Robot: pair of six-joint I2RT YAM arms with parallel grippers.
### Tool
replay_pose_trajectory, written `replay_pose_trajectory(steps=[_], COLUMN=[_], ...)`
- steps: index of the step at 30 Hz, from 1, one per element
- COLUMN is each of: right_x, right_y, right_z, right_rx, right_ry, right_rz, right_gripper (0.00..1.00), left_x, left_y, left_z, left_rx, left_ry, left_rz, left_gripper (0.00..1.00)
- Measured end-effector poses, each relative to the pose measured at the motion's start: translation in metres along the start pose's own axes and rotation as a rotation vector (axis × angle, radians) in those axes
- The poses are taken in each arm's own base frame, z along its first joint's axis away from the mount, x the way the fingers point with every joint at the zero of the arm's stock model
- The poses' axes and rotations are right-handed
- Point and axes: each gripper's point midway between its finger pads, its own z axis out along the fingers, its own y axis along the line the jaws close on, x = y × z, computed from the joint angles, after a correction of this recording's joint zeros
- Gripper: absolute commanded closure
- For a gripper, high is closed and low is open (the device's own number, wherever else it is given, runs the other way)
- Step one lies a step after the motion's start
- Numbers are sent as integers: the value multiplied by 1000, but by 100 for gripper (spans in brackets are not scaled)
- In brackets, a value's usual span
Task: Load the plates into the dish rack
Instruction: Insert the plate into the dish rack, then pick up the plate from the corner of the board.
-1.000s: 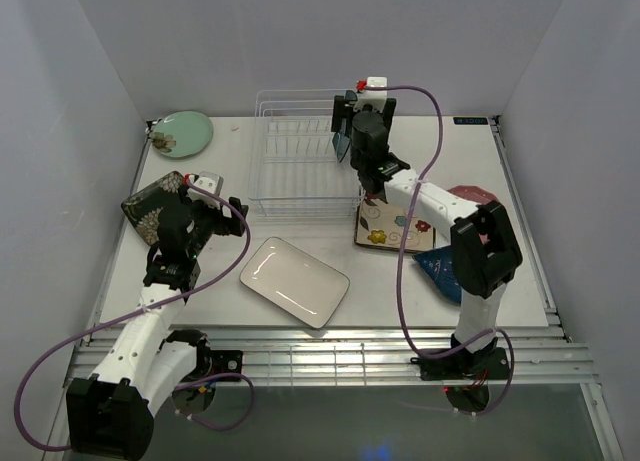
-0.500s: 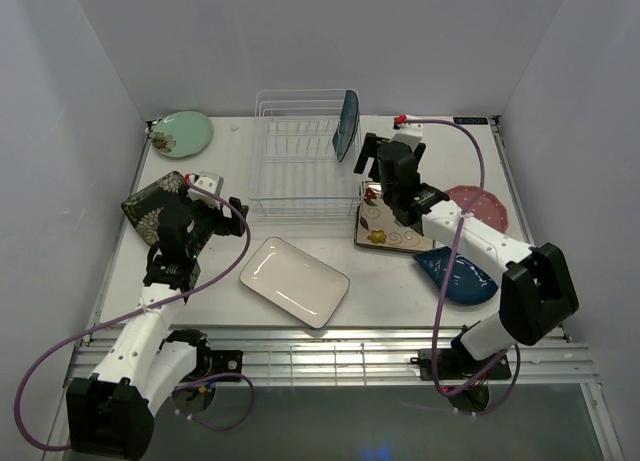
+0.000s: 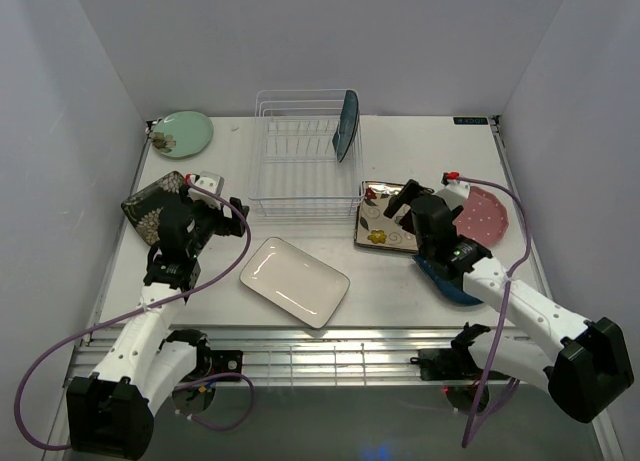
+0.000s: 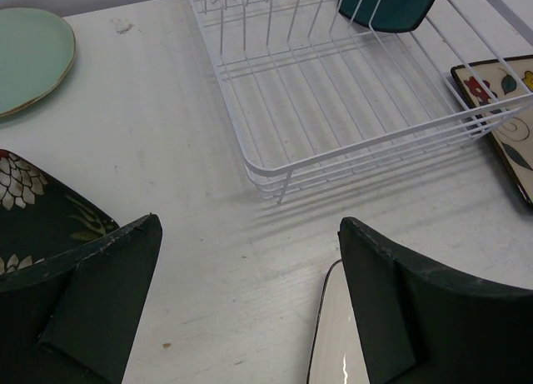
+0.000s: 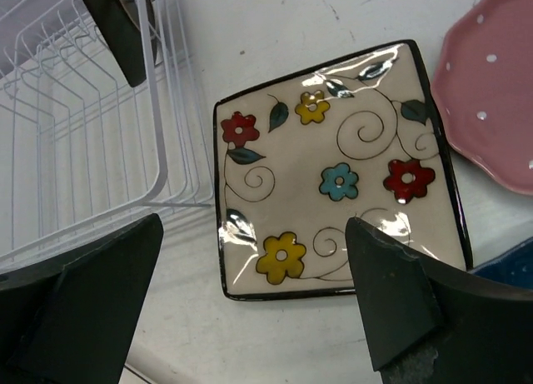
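Observation:
The white wire dish rack (image 3: 305, 156) holds one teal square plate (image 3: 347, 124), upright at its right end. My right gripper (image 3: 400, 203) is open and empty over the right part of the patterned square plate (image 5: 333, 167). My left gripper (image 3: 222, 207) is open and empty (image 4: 250, 226) above the table. To its left is the dark floral plate (image 4: 33, 209) and to its right the white rectangular plate (image 3: 294, 281). The pale green round plate (image 3: 182, 133) lies at the far left.
The pink plate (image 3: 482, 216) lies right of the patterned plate. The dark blue plate (image 3: 450, 281) is partly hidden under my right arm. The rack's near wall (image 4: 366, 151) stands ahead of my left gripper. Purple cables loop beside both arms.
My right gripper has let go of the teal plate in the rack and drawn back toward the near right, down over the patterned plate. The left arm has not moved.

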Motion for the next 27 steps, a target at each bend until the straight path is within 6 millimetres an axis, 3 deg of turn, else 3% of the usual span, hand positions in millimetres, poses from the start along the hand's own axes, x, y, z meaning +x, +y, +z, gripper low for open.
replay_pose_trajectory(steps=[4, 12, 18, 21, 27], right_x=[8, 37, 57, 63, 76], right_y=[-18, -57, -86, -95, -109], right_z=[-10, -23, -34, -39, -50], right_rx=[41, 125, 219, 264, 329], right_ry=[12, 45, 69, 83, 130], right_rz=[53, 147, 260, 300, 342], right_gripper=[0, 13, 0, 6, 4], left_x=[0, 3, 4, 4, 4], left_y=[0, 0, 0, 0, 0], left_z=[0, 1, 2, 2, 2], left_rx=[3, 4, 4, 4, 4], left_ry=[0, 8, 12, 13, 13], left_rz=[0, -2, -2, -2, -2], left_gripper=[2, 2, 2, 2, 2])
